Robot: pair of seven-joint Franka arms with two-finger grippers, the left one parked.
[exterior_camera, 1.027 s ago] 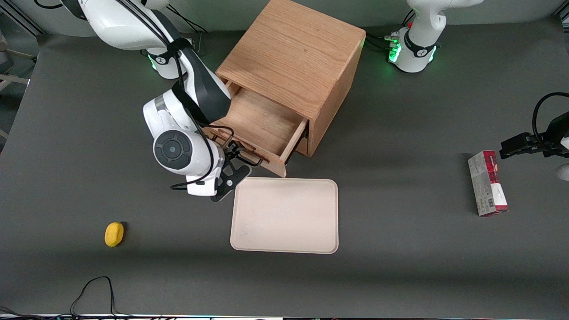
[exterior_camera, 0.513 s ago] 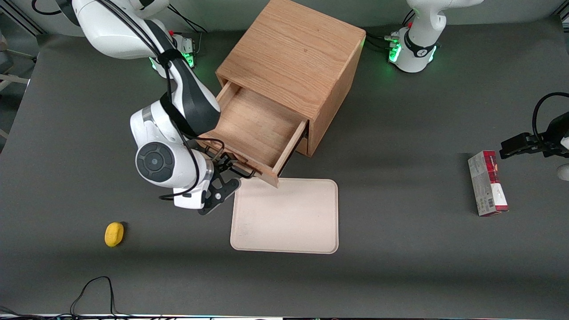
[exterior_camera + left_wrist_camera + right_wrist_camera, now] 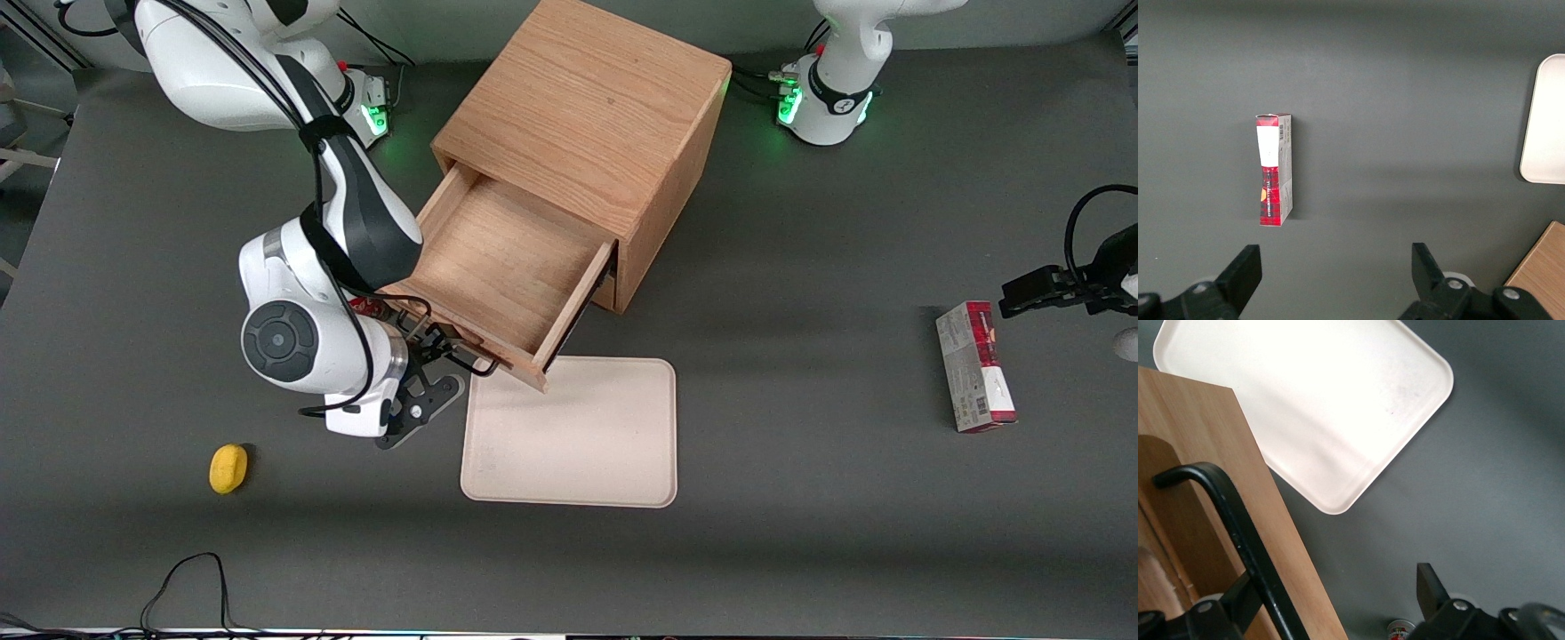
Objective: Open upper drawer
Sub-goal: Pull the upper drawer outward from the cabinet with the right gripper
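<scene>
Left of centre in the front view, the gripper had its fingers hooked around the black wire handle, apparently to haul the upper drawer out; it stood well open, overhanging the cream tray.

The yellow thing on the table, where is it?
In the front view, the small yellow object lies on the dark table toward the working arm's end, nearer the camera than the pincer at the upper drawer, beside the cream tray.
</scene>
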